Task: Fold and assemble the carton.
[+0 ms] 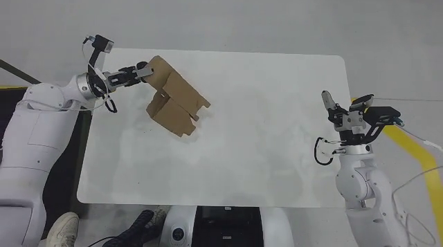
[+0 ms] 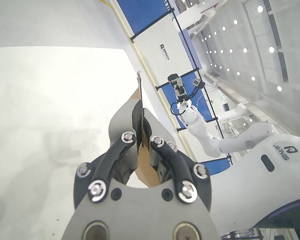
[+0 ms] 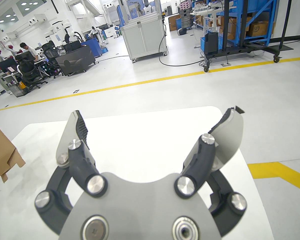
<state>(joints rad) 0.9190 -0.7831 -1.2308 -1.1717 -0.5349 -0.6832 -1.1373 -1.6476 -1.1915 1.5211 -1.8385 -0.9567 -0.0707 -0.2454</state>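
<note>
In the top view, the brown carton (image 1: 176, 98) is held up over the upper left part of the white tabletop (image 1: 263, 157). It is partly folded, and its long body runs at a slant from the upper left toward the centre of the frame. Several panels are already bent up, and a short flap sticks out at its lower right end. Its underside does not rest flat on the tabletop.

The left gripper (image 1: 142, 72) comes in from the left edge of the frame and meets the carton at its upper left corner. In the left wrist view, the left gripper (image 2: 139, 111) has its 2 fingers (image 2: 122, 118) pressed together on a thin cardboard panel seen edge-on. The carton (image 2: 144, 162) passes between them and runs back toward the palm.

The right gripper (image 1: 332, 105) stands at the right edge of the tabletop, at about mid-height in the top view, well apart from the carton. In the right wrist view, the right gripper (image 3: 155, 116) has its fingers (image 3: 77, 128) spread wide with nothing between them, above bare tabletop (image 3: 145, 148). The carton (image 3: 2, 151) shows farther off in that view, with 1 notched flap hanging from its near corner.
</note>
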